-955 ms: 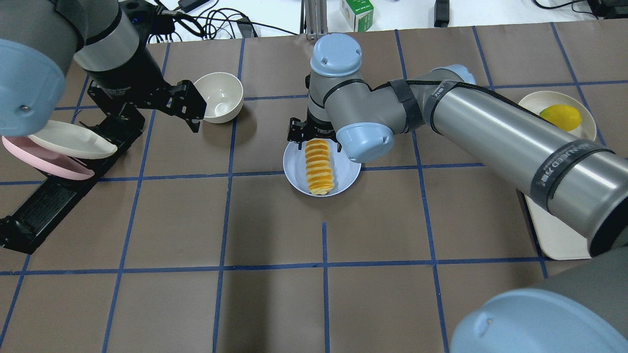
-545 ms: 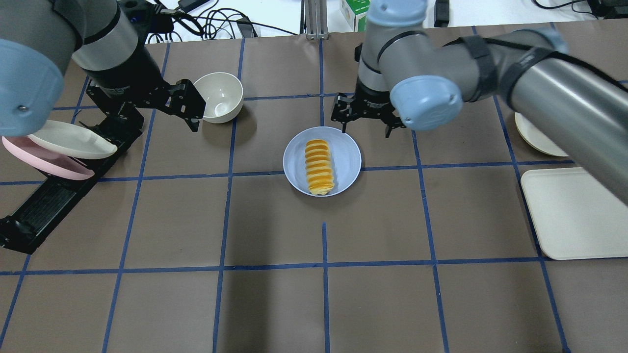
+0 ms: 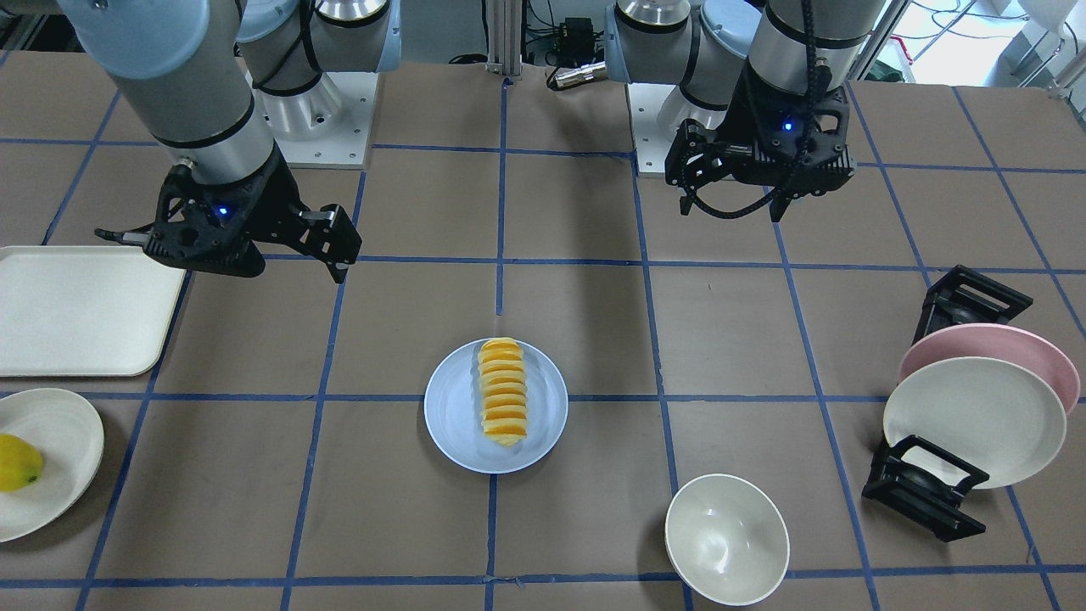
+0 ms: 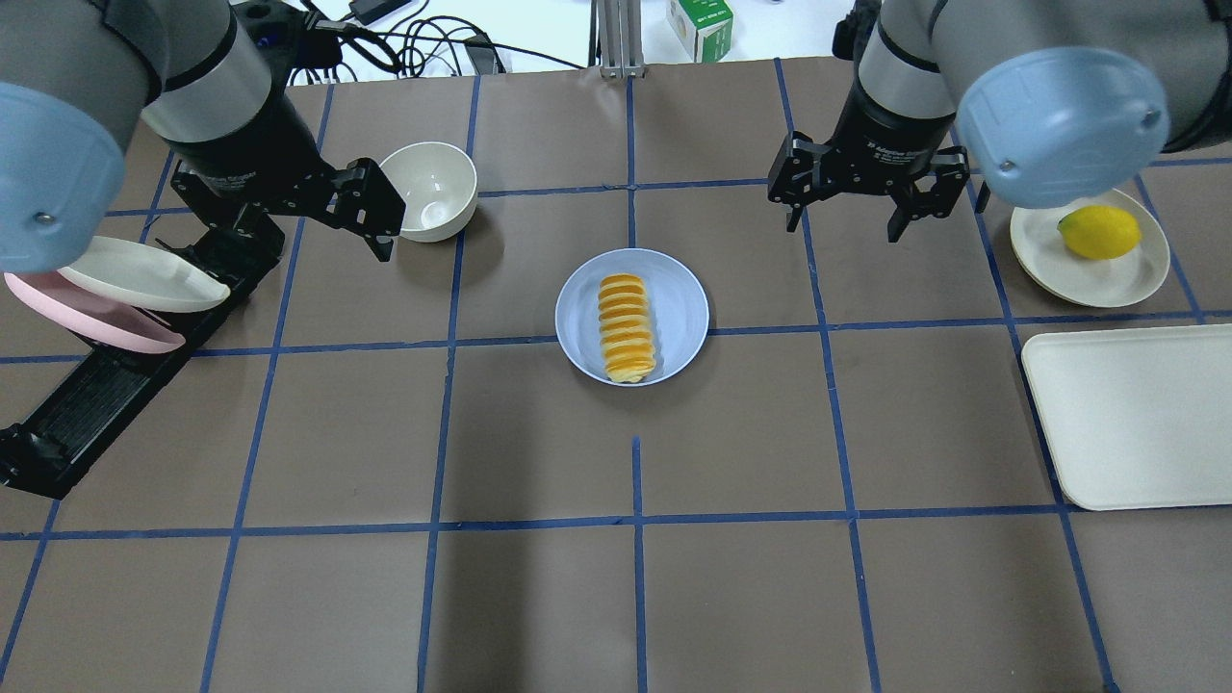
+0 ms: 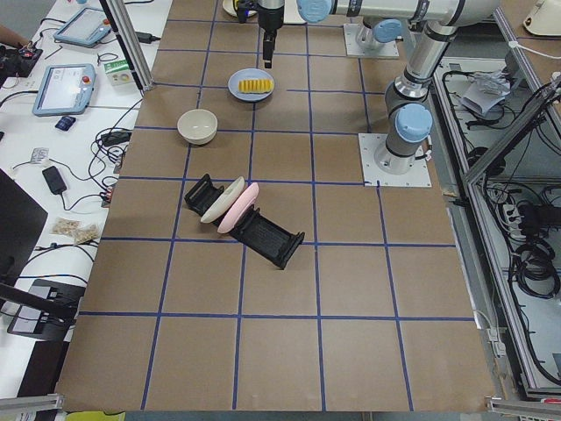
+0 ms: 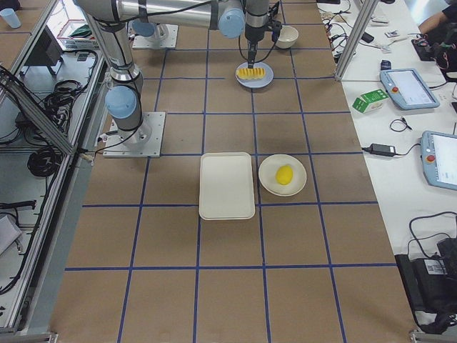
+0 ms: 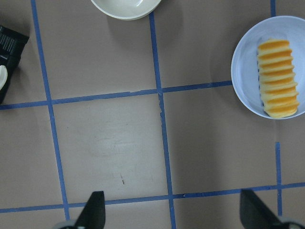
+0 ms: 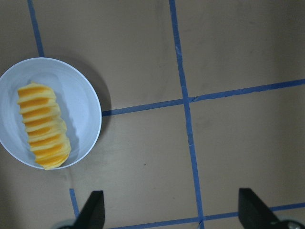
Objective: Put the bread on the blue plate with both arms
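The bread [image 4: 626, 327], an orange and pale yellow ridged loaf, lies along the middle of the blue plate [image 4: 681, 306] at the table's centre. It also shows in the front view [image 3: 502, 403] on the plate [image 3: 547, 412]. My right gripper [image 4: 843, 229] is open and empty, raised to the far right of the plate. My left gripper [image 4: 289, 207] is open and empty, raised to the far left, beside the bowl. The left wrist view shows the bread [image 7: 279, 78] at upper right. The right wrist view shows it [image 8: 44, 126] at left.
A cream bowl [image 4: 433, 188] stands at the far left. A black rack [image 4: 106, 385] holds a cream plate [image 4: 144, 274] and a pink plate [image 4: 87, 313] at the left edge. A cream plate [image 4: 1116, 274] with a lemon [image 4: 1099, 231] and a cream tray [image 4: 1136, 414] are on the right.
My right gripper has left the far end of the bread and swung up and to the right, away from the plate. The bread stays on the plate. The left arm has not moved.
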Controlling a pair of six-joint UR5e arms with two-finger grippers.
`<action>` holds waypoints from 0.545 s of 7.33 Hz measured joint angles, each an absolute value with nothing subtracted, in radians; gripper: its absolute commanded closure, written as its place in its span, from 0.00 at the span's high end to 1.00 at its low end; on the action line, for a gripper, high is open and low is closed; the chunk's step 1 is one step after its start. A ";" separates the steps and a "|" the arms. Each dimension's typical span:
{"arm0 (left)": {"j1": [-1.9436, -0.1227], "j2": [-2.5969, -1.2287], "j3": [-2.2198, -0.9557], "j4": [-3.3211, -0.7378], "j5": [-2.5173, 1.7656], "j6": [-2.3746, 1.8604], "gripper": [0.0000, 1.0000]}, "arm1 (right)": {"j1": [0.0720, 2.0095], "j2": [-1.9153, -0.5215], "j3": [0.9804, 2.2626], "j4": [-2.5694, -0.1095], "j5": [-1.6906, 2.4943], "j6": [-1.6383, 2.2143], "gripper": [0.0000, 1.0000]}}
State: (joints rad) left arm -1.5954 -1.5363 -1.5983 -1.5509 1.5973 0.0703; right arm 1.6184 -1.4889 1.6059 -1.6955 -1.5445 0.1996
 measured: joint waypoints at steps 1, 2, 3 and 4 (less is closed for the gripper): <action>-1.595 -1.536 -1.599 -1.551 1.598 0.070 1.00 | 1.607 -1.502 1.603 -1.681 -1.554 0.195 1.00; -1.595 -1.536 -1.600 -1.551 1.598 0.071 1.00 | 1.596 -1.517 1.601 -1.662 -1.560 0.193 1.00; -1.595 -1.536 -1.601 -1.551 1.598 0.071 1.00 | 1.590 -1.536 1.601 -1.639 -1.565 0.192 1.00; -1.595 -1.536 -1.602 -1.551 1.598 0.070 1.00 | 1.587 -1.551 1.601 -1.617 -1.565 0.192 1.00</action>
State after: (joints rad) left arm -1.5953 -1.5355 -1.6022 -1.5509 1.5976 0.0702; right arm 1.5869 -1.5514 1.6013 -1.6168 -1.5653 0.1918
